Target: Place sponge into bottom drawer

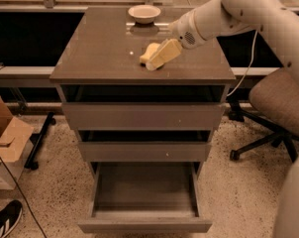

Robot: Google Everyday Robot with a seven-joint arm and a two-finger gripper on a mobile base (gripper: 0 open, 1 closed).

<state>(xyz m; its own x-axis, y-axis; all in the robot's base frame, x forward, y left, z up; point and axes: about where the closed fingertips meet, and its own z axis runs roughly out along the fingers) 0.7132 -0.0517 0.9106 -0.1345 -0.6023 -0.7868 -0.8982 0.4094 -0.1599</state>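
Note:
The pale-yellow sponge lies on the cabinet top, right of centre near the front edge. My gripper reaches in from the upper right and sits over the sponge's right side, covering part of it. The bottom drawer is pulled out wide below, and its tray shows nothing inside. The two drawers above it stand slightly ajar.
A round cream bowl sits at the back of the cabinet top. An office chair stands to the right. A cardboard box and a shoe are on the floor at the left.

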